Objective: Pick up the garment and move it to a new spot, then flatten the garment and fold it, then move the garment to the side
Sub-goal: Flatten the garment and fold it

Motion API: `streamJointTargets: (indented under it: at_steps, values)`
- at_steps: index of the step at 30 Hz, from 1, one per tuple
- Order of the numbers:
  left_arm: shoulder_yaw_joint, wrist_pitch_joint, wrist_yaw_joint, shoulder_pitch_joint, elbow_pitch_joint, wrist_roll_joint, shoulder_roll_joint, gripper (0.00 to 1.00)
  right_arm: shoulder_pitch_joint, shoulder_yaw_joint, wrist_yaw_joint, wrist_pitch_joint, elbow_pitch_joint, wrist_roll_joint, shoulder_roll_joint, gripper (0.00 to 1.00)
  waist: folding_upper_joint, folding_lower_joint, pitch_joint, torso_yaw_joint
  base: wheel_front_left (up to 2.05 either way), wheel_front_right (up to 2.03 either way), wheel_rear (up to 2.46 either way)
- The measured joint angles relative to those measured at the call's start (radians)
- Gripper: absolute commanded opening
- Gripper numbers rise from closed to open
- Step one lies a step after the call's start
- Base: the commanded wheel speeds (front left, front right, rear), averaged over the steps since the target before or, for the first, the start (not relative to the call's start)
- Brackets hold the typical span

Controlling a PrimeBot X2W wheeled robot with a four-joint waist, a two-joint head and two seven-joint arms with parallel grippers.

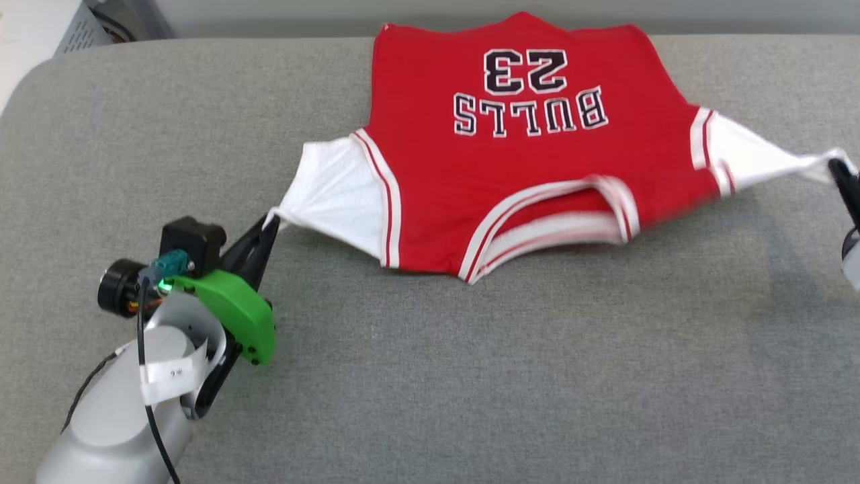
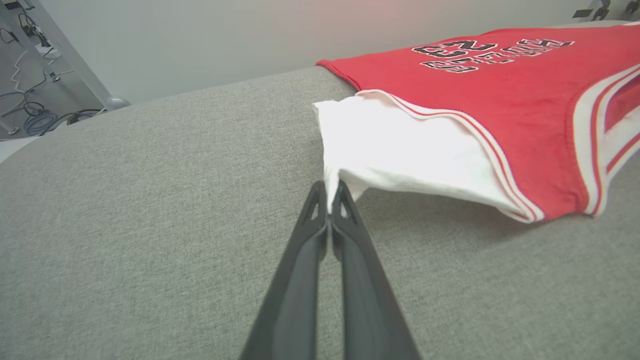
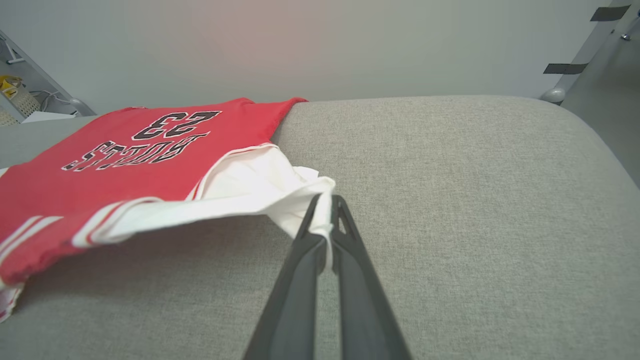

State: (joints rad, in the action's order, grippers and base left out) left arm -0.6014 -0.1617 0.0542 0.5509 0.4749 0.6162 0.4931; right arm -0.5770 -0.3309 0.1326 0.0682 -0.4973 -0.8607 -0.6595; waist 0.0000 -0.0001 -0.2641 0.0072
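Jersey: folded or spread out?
Spread, unfolded. The jersey is print side up, stretched by its white sleeves between the left gripper and right gripper, both shut on sleeve tips.

Head camera: mounted high, facing forward and down onto the grey padded table [image 1: 470,390] at middle range. The left gripper [image 1: 271,222] enters at lower left, the right gripper [image 1: 837,169] at the right edge.

Left wrist camera: low and close above the table, sighting along its own fingers [image 2: 300,280] across the jersey T-shirt [image 2: 500,95] toward a pale wall [image 2: 225,40].

Right wrist camera: equally low and close, sighting across the T-shirt from the opposite side.

Shared by all three views: the T-shirt's lettered red face and the table's far edge.
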Motion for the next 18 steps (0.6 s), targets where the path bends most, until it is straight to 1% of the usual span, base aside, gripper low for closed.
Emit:
streamJointTargets:
  at_steps: [4, 10, 12, 15, 18]
  values:
    - [-0.010, 0.031, -0.014, -0.089, -0.049, 0.012, 0.036, 0.00, 0.111, -0.021, 0.000, 0.036, 0.040, -0.029, -0.042, 0.00, 0.0000, 0.0000, 0.045, 0.004, 0.00, 0.00, 0.00]
    - [-0.022, 0.072, -0.026, -0.197, -0.121, 0.043, 0.083, 0.00, 0.254, -0.026, 0.000, 0.106, 0.105, -0.093, -0.082, 0.00, 0.0000, 0.0000, 0.103, 0.012, 0.00, 0.00, 0.00]
    - [-0.025, 0.094, -0.033, -0.236, -0.147, 0.056, 0.098, 0.00, 0.304, -0.022, 0.000, 0.130, 0.124, -0.107, -0.096, 0.00, 0.0000, 0.0000, 0.121, 0.015, 0.00, 0.00, 0.00]
    - [-0.045, 0.124, -0.026, -0.290, -0.190, 0.066, 0.127, 0.00, 0.370, -0.010, 0.000, 0.168, 0.150, -0.127, -0.109, 0.00, 0.0000, 0.0000, 0.146, 0.020, 0.00, 0.00, 0.00]
    - [-0.047, 0.142, -0.037, -0.338, -0.216, 0.071, 0.159, 0.00, 0.428, 0.014, 0.000, 0.213, 0.174, -0.161, -0.113, 0.00, 0.0000, 0.0000, 0.165, 0.022, 0.00, 0.00, 0.00]
